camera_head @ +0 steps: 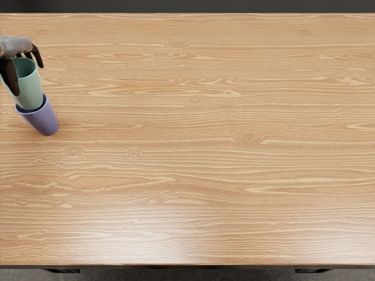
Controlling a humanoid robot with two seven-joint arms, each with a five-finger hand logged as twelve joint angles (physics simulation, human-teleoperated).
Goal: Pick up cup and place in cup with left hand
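Fingers [38,57] half closed, the left hand [27,79] grips the green cup [31,91], its base inside the purple cup [44,122].

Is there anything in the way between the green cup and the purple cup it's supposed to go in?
No, nothing that I can see. The left hand holds the green cup right at the mouth of the purple cup, and its bottom seems to dip inside.
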